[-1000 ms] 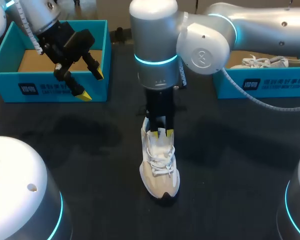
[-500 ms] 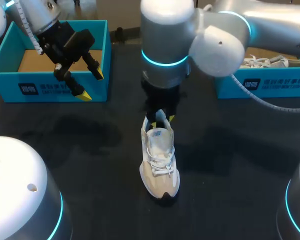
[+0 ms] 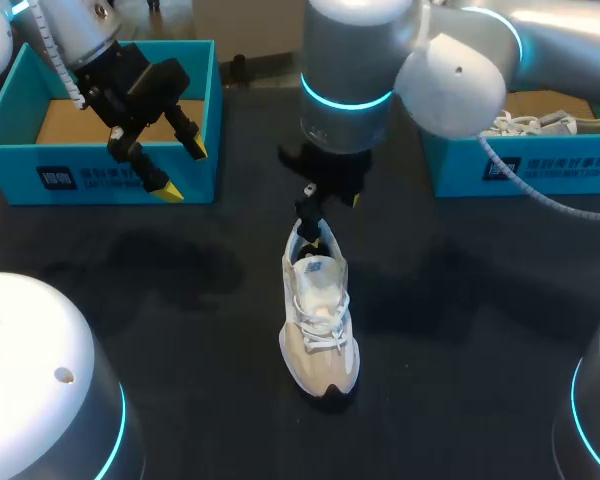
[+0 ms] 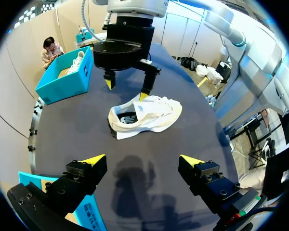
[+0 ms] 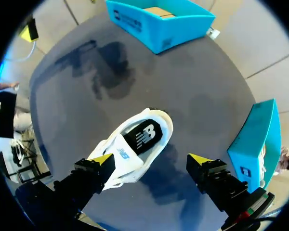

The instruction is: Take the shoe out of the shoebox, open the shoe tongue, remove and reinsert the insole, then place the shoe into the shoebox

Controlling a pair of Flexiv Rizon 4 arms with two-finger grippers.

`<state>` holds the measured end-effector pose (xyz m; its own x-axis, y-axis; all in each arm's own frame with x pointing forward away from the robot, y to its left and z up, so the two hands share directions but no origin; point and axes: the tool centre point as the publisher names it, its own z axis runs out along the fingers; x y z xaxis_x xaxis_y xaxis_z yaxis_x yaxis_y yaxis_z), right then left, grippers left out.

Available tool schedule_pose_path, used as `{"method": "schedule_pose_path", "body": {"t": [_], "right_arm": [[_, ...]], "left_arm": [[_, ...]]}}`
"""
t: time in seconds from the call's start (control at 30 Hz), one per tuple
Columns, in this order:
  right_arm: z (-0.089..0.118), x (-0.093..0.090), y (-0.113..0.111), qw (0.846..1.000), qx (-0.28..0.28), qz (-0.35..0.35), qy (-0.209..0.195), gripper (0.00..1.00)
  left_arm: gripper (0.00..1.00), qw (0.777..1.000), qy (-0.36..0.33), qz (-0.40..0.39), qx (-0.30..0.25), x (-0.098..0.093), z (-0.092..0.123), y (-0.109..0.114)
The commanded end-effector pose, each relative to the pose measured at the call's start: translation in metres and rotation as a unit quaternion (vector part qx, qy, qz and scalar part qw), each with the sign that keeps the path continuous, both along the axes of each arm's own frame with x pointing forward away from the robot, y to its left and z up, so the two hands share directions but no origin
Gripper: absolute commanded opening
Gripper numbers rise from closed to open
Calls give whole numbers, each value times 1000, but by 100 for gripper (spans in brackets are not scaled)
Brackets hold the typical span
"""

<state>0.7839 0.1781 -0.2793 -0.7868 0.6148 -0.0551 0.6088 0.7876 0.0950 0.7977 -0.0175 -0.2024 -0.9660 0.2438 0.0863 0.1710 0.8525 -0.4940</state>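
Note:
A beige and white shoe [image 3: 320,325] stands upright on the dark table [image 3: 180,300], toe toward me. Its insole with a black patch shows inside the opening [image 5: 143,136]. My right gripper [image 3: 332,196] hangs open just above and behind the heel, touching nothing. In the right wrist view the shoe [image 5: 130,149] lies below the open right gripper [image 5: 150,159], nearer one finger. My left gripper [image 3: 183,168] is open and empty in front of the left shoebox [image 3: 100,178]. From the left wrist, the shoe [image 4: 144,115] is ahead of the left gripper [image 4: 143,161], under the right gripper [image 4: 126,90].
The left teal shoebox [image 5: 159,21] shows only a brown bottom inside. A second teal shoebox [image 3: 525,165] at the back right holds another white shoe [image 3: 520,122]. Dark table surface lies bare around the shoe.
My right gripper has opened, let go of the shoe's tongue and risen up and back. The shoe stays where it was. The left arm has not moved.

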Motion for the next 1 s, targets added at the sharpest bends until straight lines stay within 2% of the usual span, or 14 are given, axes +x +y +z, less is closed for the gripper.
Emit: {"method": "schedule_pose_path", "body": {"t": [0.03,0.5,0.7,1.0], "right_arm": [[3,8,12,997,-63,37,-22,100],[3,8,12,997,-63,37,-22,100],[4,22,11,991,-92,94,-18,100],[0,27,7,988,-72,134,-13,100]], "left_arm": [[100,1000,0,0,1,0,0,1],[100,1000,0,0,1,0,0,1],[100,1000,0,0,1,0,0,1],[100,1000,0,0,1,0,0,1]]}}
